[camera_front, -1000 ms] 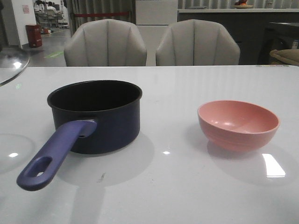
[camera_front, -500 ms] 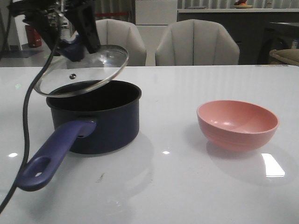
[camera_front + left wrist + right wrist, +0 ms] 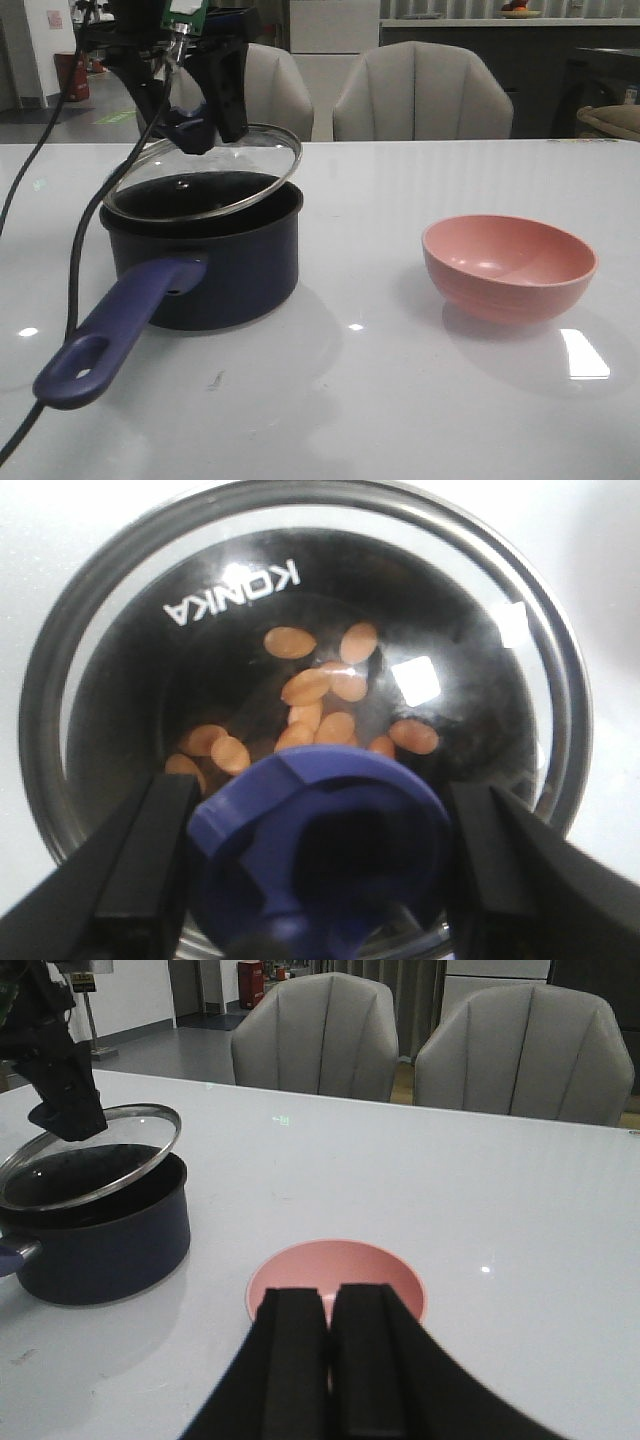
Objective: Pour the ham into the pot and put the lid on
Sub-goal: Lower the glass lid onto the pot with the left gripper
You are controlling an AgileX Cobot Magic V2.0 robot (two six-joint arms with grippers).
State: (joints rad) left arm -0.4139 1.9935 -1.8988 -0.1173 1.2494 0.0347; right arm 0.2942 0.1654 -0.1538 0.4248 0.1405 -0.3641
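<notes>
Your pot [image 3: 205, 255] is a dark navy round saucepan with a matte black inside and one long purple-blue handle, a hole at its end, pointing toward the camera in the front view. Over it you have the lid [image 3: 205, 170]: clear glass with a thin metal rim, a "KONKA" mark on the glass and a flared dark blue knob. It sits tilted, the edge nearer the pink bowl [image 3: 509, 265] raised, the edge away from the bowl low at the pot's rim; whether it touches there you cannot tell. Through the glass, in the left wrist view, the ham [image 3: 320, 695] shows as small oval orange-pink pieces on the pot's floor.

Your left gripper [image 3: 190, 125] reaches down from above the pot, its black fingers [image 3: 150, 865] clamped on either side of the knob. Your right gripper [image 3: 330, 1345] is held back from the smooth, round pink bowl, fingers pressed together on nothing. The bowl stands well apart from the pot on the glossy white table [image 3: 400, 400].
</notes>
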